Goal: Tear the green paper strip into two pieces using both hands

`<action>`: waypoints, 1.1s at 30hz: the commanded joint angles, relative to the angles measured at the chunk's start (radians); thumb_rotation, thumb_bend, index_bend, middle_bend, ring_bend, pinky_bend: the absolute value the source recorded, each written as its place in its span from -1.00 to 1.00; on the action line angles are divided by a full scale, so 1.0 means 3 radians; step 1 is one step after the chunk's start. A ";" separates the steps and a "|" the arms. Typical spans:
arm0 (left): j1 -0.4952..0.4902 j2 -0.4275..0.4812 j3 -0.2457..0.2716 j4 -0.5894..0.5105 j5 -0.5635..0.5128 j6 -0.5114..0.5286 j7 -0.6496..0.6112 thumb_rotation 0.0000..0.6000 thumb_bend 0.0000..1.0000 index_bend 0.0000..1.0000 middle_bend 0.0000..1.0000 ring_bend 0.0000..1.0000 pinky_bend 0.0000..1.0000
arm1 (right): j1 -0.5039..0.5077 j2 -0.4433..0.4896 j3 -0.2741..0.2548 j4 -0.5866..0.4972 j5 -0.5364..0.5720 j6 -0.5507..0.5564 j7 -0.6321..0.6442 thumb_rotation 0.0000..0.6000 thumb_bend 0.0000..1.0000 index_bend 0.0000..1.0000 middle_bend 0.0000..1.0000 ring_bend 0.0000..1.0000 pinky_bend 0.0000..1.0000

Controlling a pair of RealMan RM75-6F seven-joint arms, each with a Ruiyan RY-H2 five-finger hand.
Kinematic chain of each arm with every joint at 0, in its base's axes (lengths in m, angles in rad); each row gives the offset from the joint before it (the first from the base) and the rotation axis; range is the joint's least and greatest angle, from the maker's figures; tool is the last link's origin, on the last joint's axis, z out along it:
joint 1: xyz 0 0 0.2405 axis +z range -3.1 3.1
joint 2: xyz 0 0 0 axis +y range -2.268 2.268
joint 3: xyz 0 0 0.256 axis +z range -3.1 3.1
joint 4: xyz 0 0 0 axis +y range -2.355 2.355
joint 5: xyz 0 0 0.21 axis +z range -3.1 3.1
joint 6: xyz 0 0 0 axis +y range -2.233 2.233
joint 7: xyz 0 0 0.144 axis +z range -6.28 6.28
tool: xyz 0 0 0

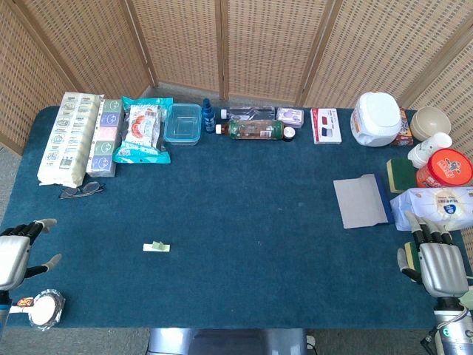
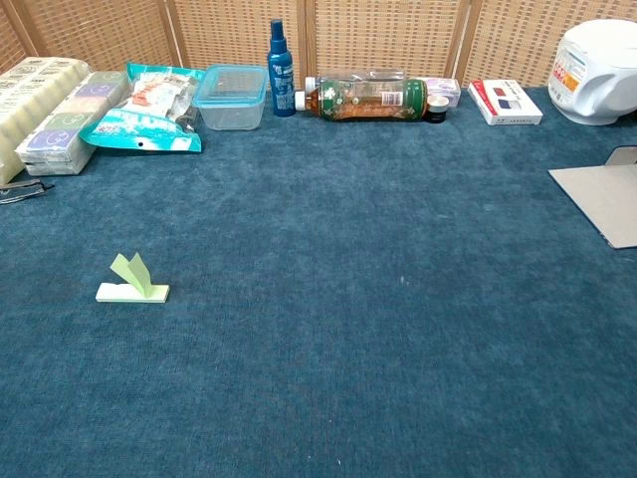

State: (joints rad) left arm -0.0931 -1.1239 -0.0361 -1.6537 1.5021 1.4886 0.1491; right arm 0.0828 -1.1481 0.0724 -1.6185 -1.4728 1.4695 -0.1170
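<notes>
The green paper strip (image 1: 156, 246) lies alone on the blue worktop (image 1: 244, 200), left of centre, one folded end sticking up. The left robot hand (image 1: 18, 251) hovers at the near left edge, fingers spread, holding nothing. The right robot hand (image 1: 437, 259) hovers at the near right edge, fingers extended and empty, just beside a white wipes pack (image 1: 436, 205). Both are well apart from the strip.

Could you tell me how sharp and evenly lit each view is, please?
Head view: even, soft light, no hard shadows; strip small but sharp; slight glare on the white plastic jug. Chest view: strip crisp, mild barrel distortion at the edges, no hands visible.
</notes>
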 commanded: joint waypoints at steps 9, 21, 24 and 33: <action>-0.0013 0.0017 0.0006 -0.0052 0.0018 -0.0014 0.0024 0.85 -0.73 -0.42 -0.17 -0.16 -0.10 | 0.0004 -0.0022 -0.0003 0.0035 0.0005 -0.0021 0.0096 0.68 0.05 -1.00 -0.65 -0.72 -0.62; -0.0180 0.0140 -0.0058 -0.0190 0.0047 -0.0193 0.0079 0.85 -0.73 -0.42 -0.17 -0.16 -0.10 | -0.0011 -0.0057 -0.0014 0.0094 0.0025 -0.0028 0.0141 0.69 0.05 -1.00 -0.65 -0.71 -0.61; -0.0314 0.0177 -0.0088 -0.0276 0.0058 -0.0371 0.0107 0.84 -0.73 -0.41 -0.13 -0.03 -0.09 | -0.0012 -0.0056 -0.0013 0.0094 0.0048 -0.0044 0.0144 0.69 0.05 -1.00 -0.65 -0.68 -0.56; -0.0739 0.0146 -0.0186 -0.0356 -0.0004 -0.0931 0.0226 0.84 -0.73 -0.41 0.87 0.93 0.90 | 0.0014 -0.0080 -0.0014 0.0096 0.0096 -0.0123 0.0098 0.69 0.05 -1.00 -0.65 -0.60 -0.51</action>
State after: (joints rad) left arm -0.2845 -1.0755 -0.0843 -1.7519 1.5140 1.2481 0.2033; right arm 0.0864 -1.1717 0.0680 -1.5894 -1.4446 1.4331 -0.0872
